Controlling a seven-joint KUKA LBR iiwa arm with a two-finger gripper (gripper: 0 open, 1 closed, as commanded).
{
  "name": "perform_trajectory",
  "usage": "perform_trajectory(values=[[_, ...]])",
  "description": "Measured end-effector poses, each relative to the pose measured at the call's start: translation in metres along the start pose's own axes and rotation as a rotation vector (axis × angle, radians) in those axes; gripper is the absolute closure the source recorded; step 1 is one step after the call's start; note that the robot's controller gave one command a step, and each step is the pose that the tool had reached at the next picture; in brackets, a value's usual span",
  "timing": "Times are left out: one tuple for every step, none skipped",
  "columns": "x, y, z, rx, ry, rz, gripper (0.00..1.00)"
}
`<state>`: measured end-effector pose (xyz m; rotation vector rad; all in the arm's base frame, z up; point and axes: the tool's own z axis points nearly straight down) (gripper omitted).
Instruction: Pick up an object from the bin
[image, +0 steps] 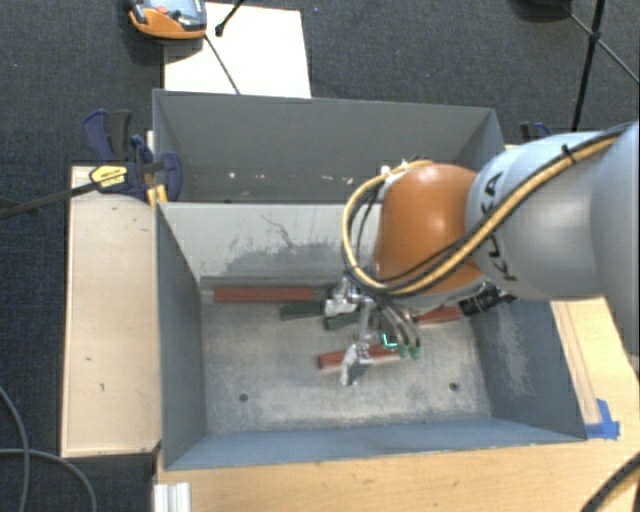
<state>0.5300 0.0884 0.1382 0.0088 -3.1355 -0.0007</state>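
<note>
Floor is dark grey-blue carpet (60, 80), short pile with a fine speckled weave, filling the left side and the top of the view. At top left a small orange-and-black gadget (167, 17) lies on the carpet, possibly a tape measure, cut by the frame edge. A thin dark rod (228, 68) slants down just right of it. A black cable (45, 199) crosses the carpet at mid left. Another cable (12, 408) curves along the lower left edge. At top right is a black rounded base (545, 8), with thin dark poles (612, 45) slanting off it. Light is flat and even across the carpet.
</note>
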Motion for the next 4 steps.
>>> perform_trajectory(values=[[-0.002, 0.000, -0.004, -0.001, -0.008, 0.002, 0.00], [-0.010, -0.058, 0.062, -0.002, -0.018, 0.087, 1.00], [-0.010, -0.058, 0.062, -0.002, -0.018, 0.088, 1.00], [0.002, -0.063, -0.092, 0.000, -0.010, 0.059, 1.00]])
